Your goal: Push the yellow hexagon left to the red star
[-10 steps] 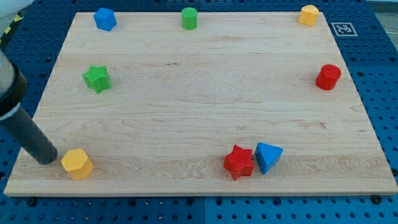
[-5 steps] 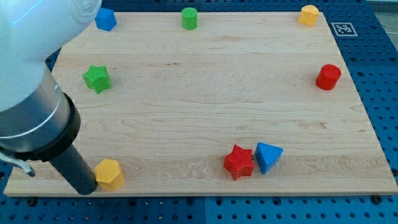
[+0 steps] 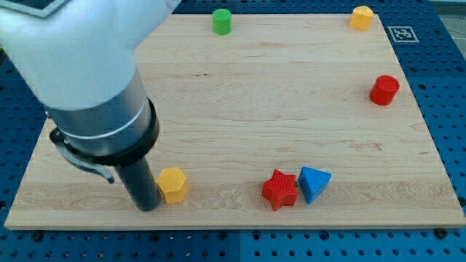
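The yellow hexagon (image 3: 172,183) lies near the board's bottom edge, left of centre. My tip (image 3: 147,204) touches its left side. The red star (image 3: 280,189) lies to the hexagon's right along the bottom edge, well apart from it. A blue triangle (image 3: 314,183) touches the star's right side. The arm's large white and dark body fills the view's upper left and hides that part of the board.
A green cylinder (image 3: 221,21) stands at the top edge, centre. A second yellow block (image 3: 361,17) sits at the top right corner. A red cylinder (image 3: 384,90) stands near the right edge. The wooden board (image 3: 291,109) rests on a blue pegboard.
My tip has slid to the view's right along the bottom edge, pushing the yellow hexagon right, closer to the red star. The arm now hides the green star and blue block.
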Robot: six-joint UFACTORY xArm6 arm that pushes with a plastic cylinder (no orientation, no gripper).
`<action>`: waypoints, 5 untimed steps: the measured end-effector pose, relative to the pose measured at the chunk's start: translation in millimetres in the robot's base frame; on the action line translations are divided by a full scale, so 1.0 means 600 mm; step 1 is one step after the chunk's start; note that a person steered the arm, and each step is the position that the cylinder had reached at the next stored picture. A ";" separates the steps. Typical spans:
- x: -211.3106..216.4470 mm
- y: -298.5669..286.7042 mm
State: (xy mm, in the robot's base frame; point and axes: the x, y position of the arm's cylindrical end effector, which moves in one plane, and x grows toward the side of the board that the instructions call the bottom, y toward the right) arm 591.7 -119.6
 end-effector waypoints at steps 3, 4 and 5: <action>-0.004 0.066; -0.008 0.043; -0.046 0.020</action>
State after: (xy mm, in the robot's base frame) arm 563.9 -107.5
